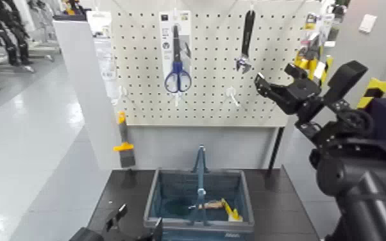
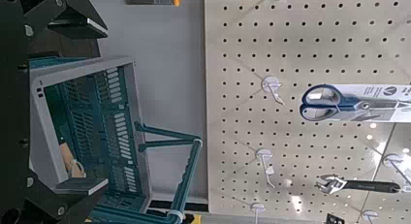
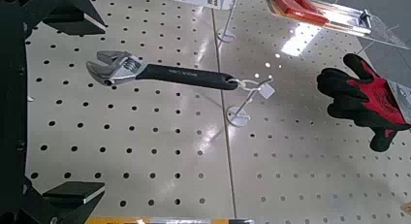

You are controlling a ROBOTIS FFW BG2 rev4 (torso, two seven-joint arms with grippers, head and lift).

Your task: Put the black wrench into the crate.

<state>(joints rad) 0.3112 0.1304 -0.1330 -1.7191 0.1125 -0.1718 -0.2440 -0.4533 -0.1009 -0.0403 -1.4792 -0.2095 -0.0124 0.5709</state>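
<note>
The black wrench hangs head-down on a hook at the upper right of the white pegboard. It also shows in the right wrist view and the left wrist view. My right gripper is raised just right of the wrench and a little below it. It is open and empty, facing the board. The blue-grey crate with its hoop handle stands on the dark table below. My left gripper is low at the crate's front left, open and empty.
Blue-handled scissors hang in a pack left of the wrench. Red-and-black gloves and a red packaged tool hang above it. Yellow items lie in the crate. A yellow tool hangs on the board's left edge.
</note>
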